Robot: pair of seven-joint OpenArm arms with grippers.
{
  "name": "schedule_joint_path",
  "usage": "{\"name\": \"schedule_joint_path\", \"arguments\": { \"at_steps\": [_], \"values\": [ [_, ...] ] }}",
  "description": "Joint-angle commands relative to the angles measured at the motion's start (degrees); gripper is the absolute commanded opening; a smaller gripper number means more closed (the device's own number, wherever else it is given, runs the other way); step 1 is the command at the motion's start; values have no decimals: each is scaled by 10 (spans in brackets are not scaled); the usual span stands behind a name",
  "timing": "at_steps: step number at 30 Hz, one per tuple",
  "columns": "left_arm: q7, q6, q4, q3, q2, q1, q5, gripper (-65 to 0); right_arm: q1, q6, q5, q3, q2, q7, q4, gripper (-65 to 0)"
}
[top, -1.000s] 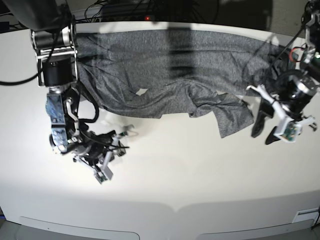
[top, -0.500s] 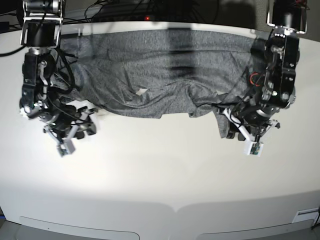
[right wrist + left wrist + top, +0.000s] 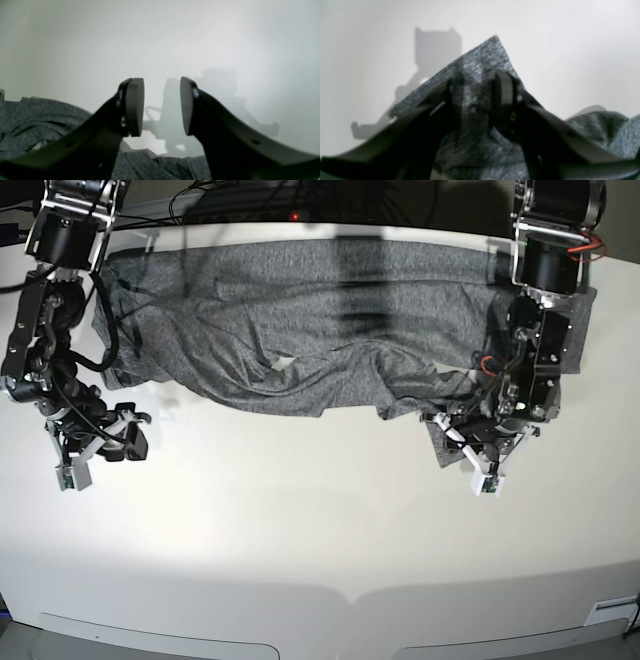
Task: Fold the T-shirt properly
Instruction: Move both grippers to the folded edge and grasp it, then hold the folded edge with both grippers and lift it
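Across the far half of the white table (image 3: 320, 540) the T-shirt (image 3: 330, 320) is lying spread sideways, grey and wrinkled, with a loose flap hanging toward the near edge on the base view's right. Over that flap the left gripper (image 3: 462, 442) is being lowered; in the left wrist view (image 3: 480, 100) the grey cloth is lying under and between its two fingers (image 3: 503, 92), and the jaws are standing partly apart. Whether the cloth is being pinched or merely straddled cannot be told. On the base view's left the right gripper (image 3: 100, 448) is being held over bare tabletop, just beside the shirt's near edge. Its pads (image 3: 135, 107) are standing apart with nothing between them, and folds of shirt (image 3: 37, 120) are showing low at the left of the right wrist view.
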Motion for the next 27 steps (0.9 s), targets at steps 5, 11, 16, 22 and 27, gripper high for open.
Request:
{"name": "schedule_joint_path", "arguments": {
  "at_steps": [5,11,16,22,27],
  "values": [
    [11,5,3,-2,-1,-3,139,-479,12,3,27,3,9,9,11,-406],
    [57,8,3,-2,-6,-13,114,-402,12,3,33,3,8,9,11,-406],
    [59,8,3,-2,-7,-43,67,-334,12,3,33,3,8,9,11,-406],
    [33,8,3,-2,-7,-67,42,-334,12,3,33,3,8,9,11,-406],
    [9,7,-7,-2,-7,-63,44,-334,12,3,33,3,8,5,11,-406]
  ]
}}
